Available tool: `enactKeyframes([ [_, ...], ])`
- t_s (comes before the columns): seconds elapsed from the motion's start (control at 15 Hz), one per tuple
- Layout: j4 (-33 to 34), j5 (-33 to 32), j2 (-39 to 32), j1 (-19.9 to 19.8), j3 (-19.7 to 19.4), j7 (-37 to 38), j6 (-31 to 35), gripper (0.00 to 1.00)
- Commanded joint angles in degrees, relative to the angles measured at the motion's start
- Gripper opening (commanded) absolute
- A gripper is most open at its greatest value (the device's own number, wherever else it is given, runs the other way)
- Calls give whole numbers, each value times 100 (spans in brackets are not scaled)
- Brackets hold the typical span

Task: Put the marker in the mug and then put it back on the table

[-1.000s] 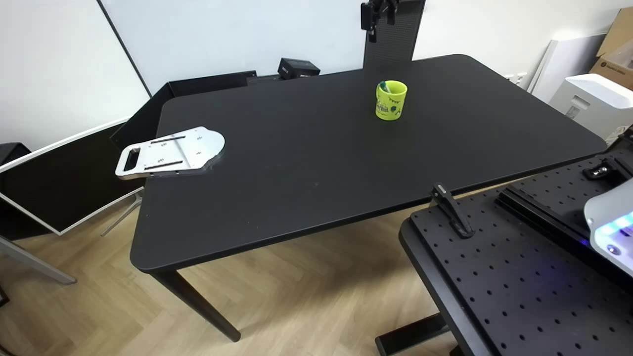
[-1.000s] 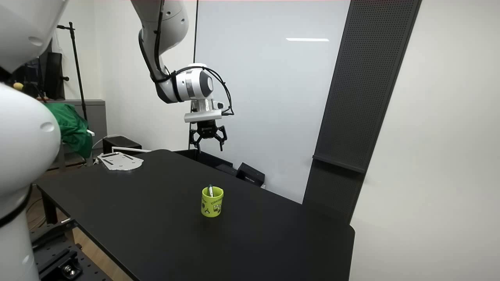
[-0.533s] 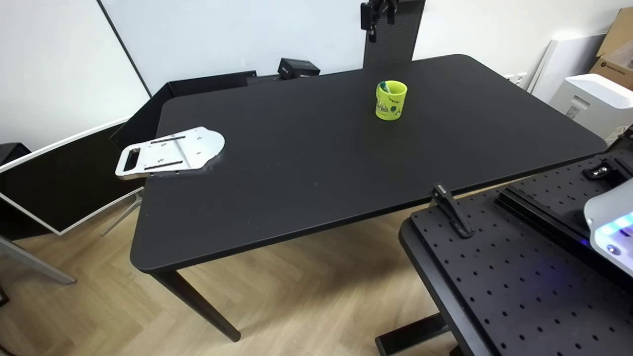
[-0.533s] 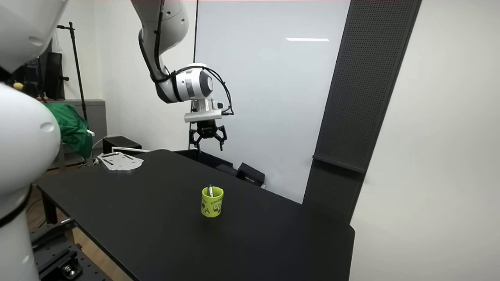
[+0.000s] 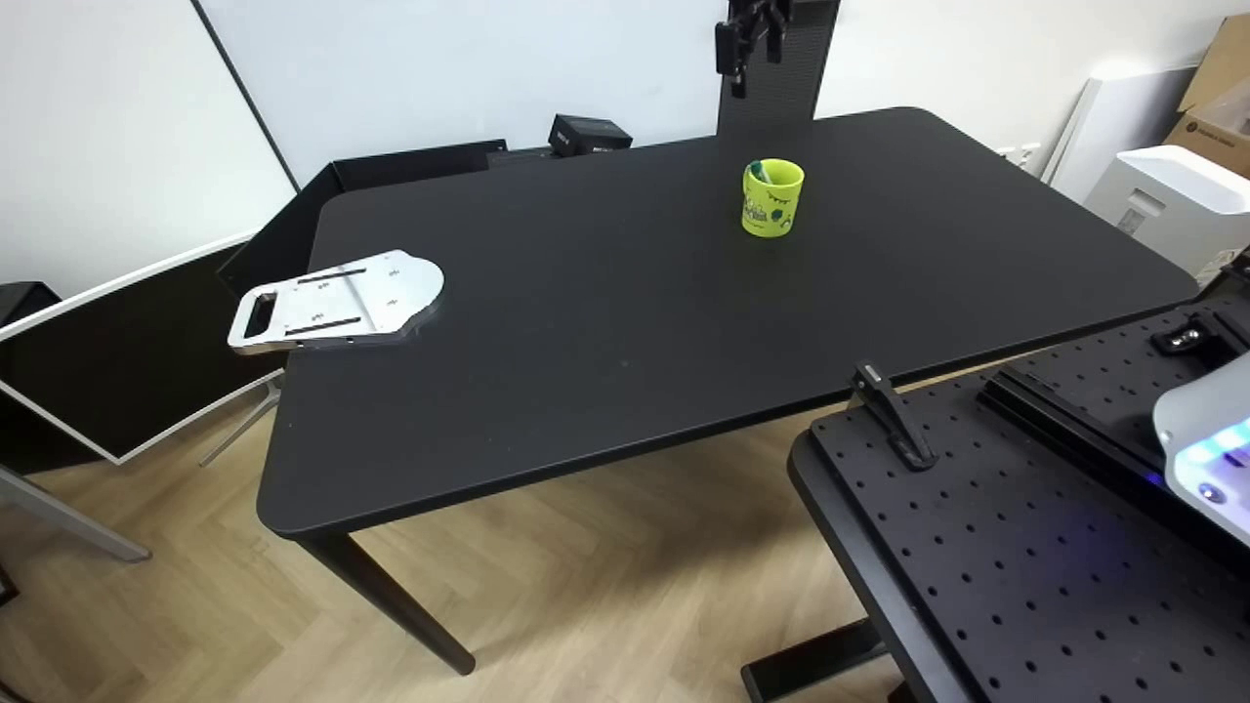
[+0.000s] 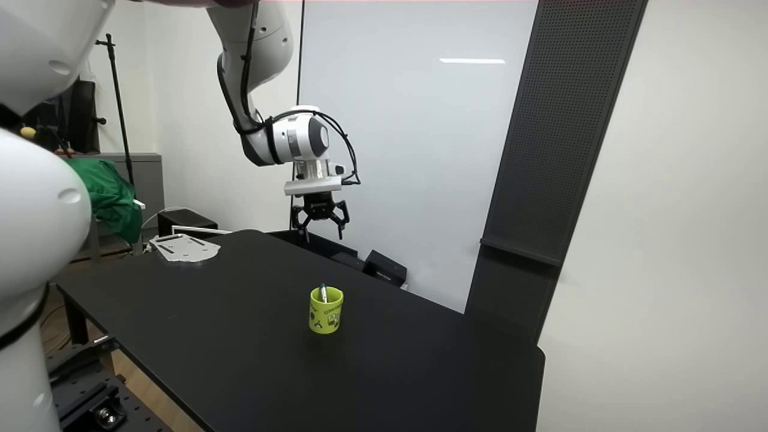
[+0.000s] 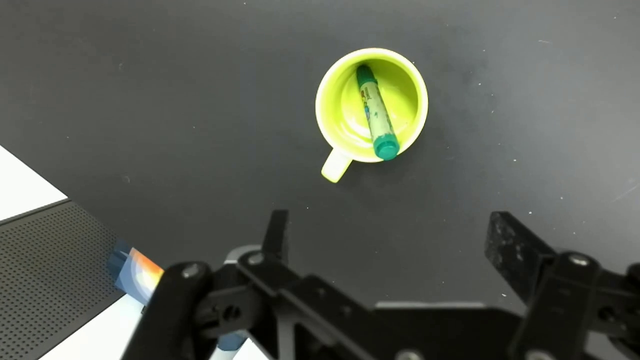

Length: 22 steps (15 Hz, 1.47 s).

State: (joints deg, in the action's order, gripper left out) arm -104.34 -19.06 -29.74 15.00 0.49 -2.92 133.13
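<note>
The yellow-green mug (image 5: pixel 778 209) stands upright on the black table (image 5: pixel 547 312), and it also shows in an exterior view (image 6: pixel 324 319) and the wrist view (image 7: pixel 409 97). The marker (image 7: pixel 377 112) has a pale barrel and green ends. It leans inside the mug, one end at the rim beside the handle side; its tip also shows in both exterior views (image 5: pixel 761 172) (image 6: pixel 323 293). My gripper (image 6: pixel 324 237) is open and empty, in the air above the table's back edge. In the wrist view the gripper (image 7: pixel 390 214) has its fingers wide apart, with the mug beyond them.
A silver plate with a handle slot (image 5: pixel 342 298) lies at the table's edge, partly overhanging. Black boxes (image 5: pixel 589 136) stand behind the table by the whiteboard. A black perforated board (image 5: pixel 1016 547) adjoins the table. A dark perforated panel (image 6: pixel 558 132) stands at the wall.
My gripper has moved slightly down in the last half second and stays open. The mug and the marker in it have not moved.
</note>
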Motion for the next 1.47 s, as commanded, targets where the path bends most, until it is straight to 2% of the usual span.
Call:
enactKeyframes([
  [0.0,130,-120,-153,-96,51,85,72,100],
  [0.8,519,94,-715,-325,258,-735,-259,100],
  [1.4,1195,141,-1193,-465,457,-1563,-973,100],
])
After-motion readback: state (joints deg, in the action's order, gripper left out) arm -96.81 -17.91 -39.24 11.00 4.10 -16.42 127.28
